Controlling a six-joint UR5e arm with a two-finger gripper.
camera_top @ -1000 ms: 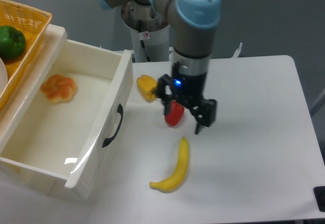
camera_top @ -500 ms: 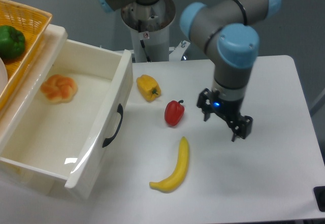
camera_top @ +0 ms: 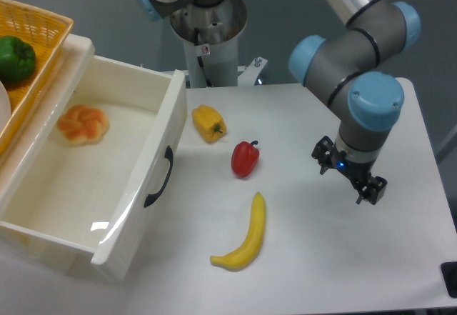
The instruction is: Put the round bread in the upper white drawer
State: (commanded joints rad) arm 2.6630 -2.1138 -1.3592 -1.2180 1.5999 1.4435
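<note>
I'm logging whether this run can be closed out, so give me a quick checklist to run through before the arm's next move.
1. Round bread inside the upper white drawer: ok, it lies on the drawer floor near the back left.
2. Hand empty: ok, nothing between the fingers.
3. Hand away from the drawer: ok, it is over the table's right side.
4. Drawer state: open, pulled out.
5. Path near the drawer front: yellow pepper, red pepper and banana lie on the table beside it.
6. Fingers open or shut: open.
</note>
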